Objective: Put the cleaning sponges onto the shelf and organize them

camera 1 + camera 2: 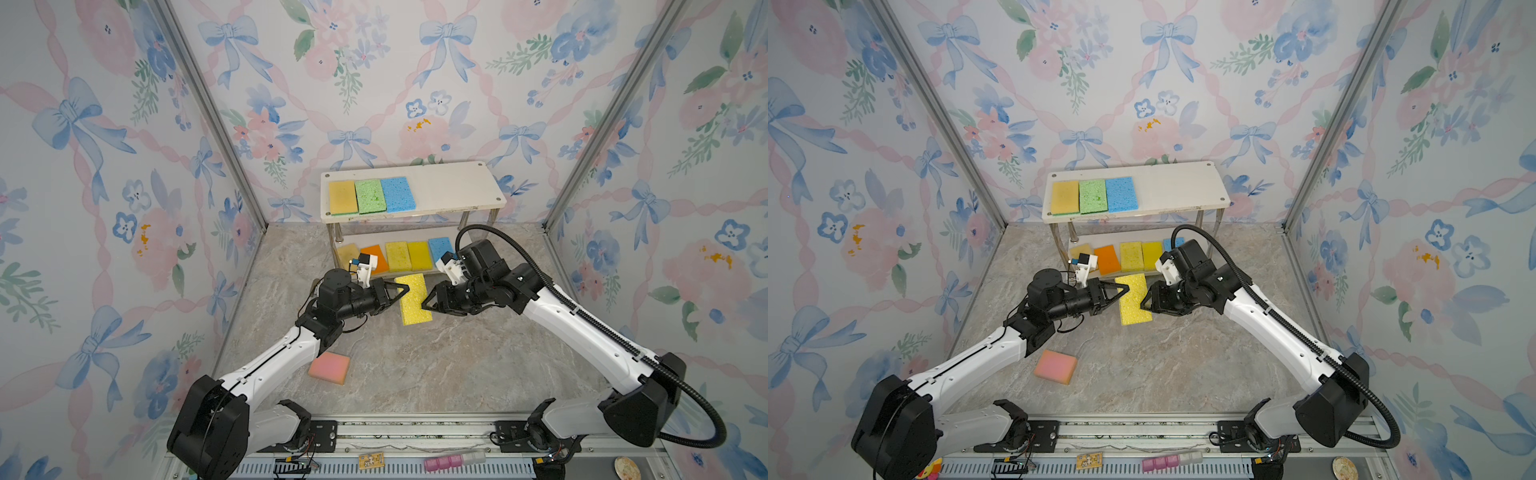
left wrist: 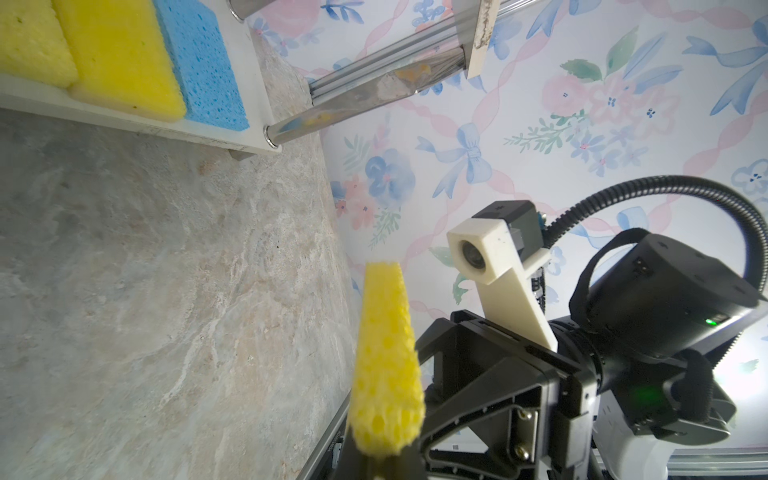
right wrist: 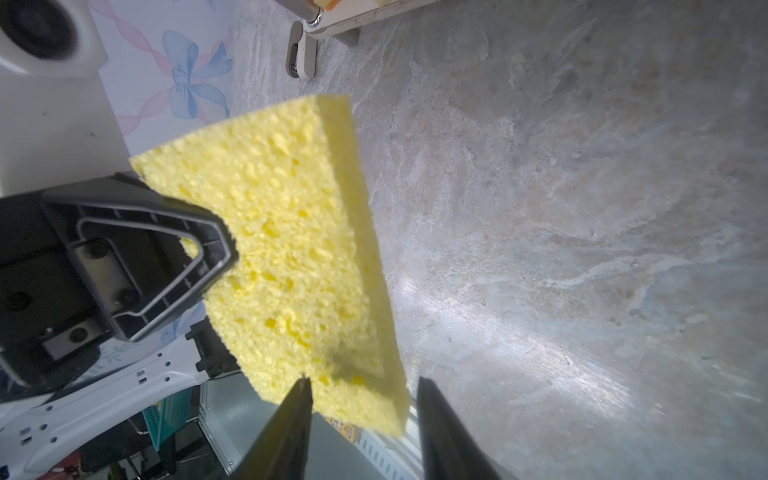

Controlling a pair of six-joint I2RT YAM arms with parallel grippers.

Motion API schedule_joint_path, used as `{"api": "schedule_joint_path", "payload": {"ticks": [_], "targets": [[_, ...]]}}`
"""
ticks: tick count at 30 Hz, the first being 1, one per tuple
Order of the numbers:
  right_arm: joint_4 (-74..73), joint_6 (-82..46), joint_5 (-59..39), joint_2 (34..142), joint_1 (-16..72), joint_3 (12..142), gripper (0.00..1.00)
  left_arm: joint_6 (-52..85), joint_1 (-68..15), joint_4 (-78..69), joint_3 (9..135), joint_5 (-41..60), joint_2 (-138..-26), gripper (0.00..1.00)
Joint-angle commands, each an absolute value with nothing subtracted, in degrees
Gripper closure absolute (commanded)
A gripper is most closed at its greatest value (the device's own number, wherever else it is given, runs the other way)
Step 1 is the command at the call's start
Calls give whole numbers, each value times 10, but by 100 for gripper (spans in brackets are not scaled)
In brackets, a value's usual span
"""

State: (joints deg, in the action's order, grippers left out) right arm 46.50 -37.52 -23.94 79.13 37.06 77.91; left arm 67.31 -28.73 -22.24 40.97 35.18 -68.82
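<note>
Two boards make up the shelf (image 1: 453, 187), which is set against the back wall. Floral walls (image 1: 124, 208) close in on both sides. The right half of the top board lies bare. Its left half carries three sponges (image 1: 369, 196) side by side, tan-yellow, green and blue, with edges touching. The lower board holds five sponges (image 1: 398, 255) in a row: tan, orange, two yellow, blue. The marble floor (image 1: 457, 353) in front is open towards the near rail.

The left gripper (image 1: 405, 289) is clenched on one long edge of a yellow sponge (image 1: 413, 299), held off the floor just before the lower board's front edge. The left wrist view shows that sponge (image 2: 386, 374) pinched edge-on. The right gripper (image 3: 362, 379) has its fingers (image 3: 291, 424) parted about the opposite edge, with a gap showing beside the foam: released.

A pink sponge (image 1: 329, 368) lies flat on the floor beside the left forearm, well apart from the shelf. Both wrists crowd the front of the lower board.
</note>
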Motion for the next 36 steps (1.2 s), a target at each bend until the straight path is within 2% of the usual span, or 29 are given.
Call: {"api": "schedule_joint_path", "payload": {"ticks": [1, 6, 22, 27, 33, 36], "targets": [[432, -462, -241, 747, 358, 730, 45, 671, -275, -231, 428, 347, -690, 100], [320, -546, -261, 709, 363, 663, 41, 677, -260, -234, 442, 358, -697, 100], [266, -561, -251, 752, 412, 671, 50, 691, -244, -250, 446, 394, -705, 100], [263, -560, -244, 751, 410, 672, 55, 694, -241, -253, 442, 393, -700, 100], [255, -560, -242, 746, 406, 668, 67, 701, -241, -259, 434, 394, -700, 100], [253, -558, -241, 744, 406, 668, 69, 704, -241, -264, 435, 396, -700, 100]]}}
